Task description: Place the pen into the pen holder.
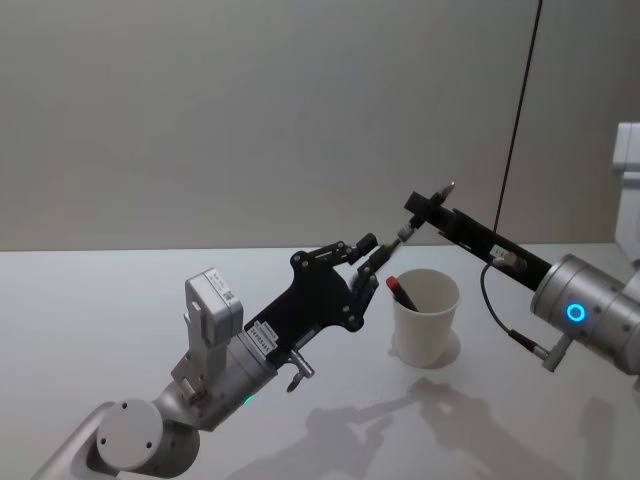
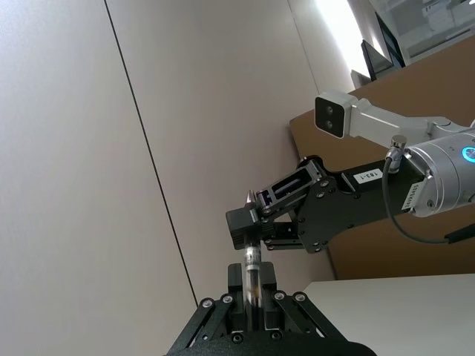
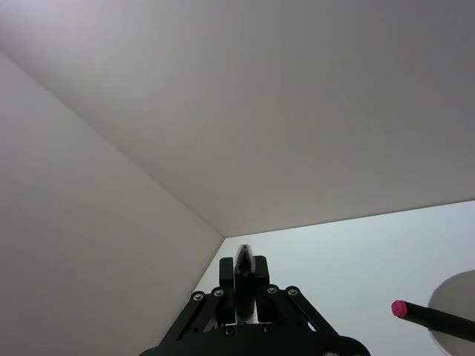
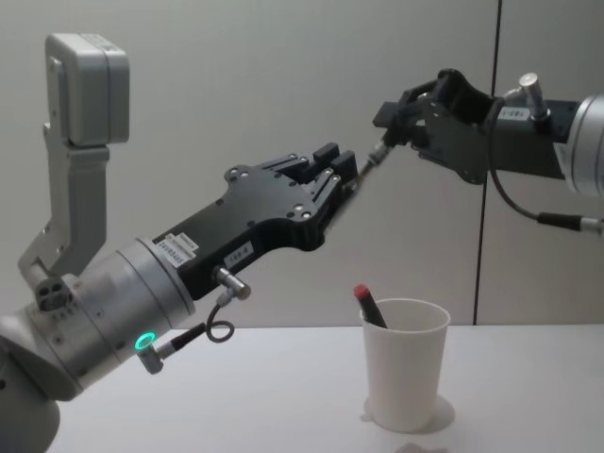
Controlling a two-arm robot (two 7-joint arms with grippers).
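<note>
Above the pen holder (image 4: pixel 406 363), I see both grippers, left gripper (image 4: pixel 342 170) and right gripper (image 4: pixel 387 123), clamping one pen (image 4: pixel 370 162), its axis slanting between them.

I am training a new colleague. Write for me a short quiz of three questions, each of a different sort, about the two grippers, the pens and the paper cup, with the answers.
1. True or false: the white paper cup already holds a red-capped pen.
2. Which grippers grip the pen in the air? A) left only B) right only C) both
3. Fill in: seen from the chest, that pen is held ____ the cup.

Key
1. True; it leans inside the cup.
2. C; the left gripper and the right gripper each clamp one end.
3. above.
</note>
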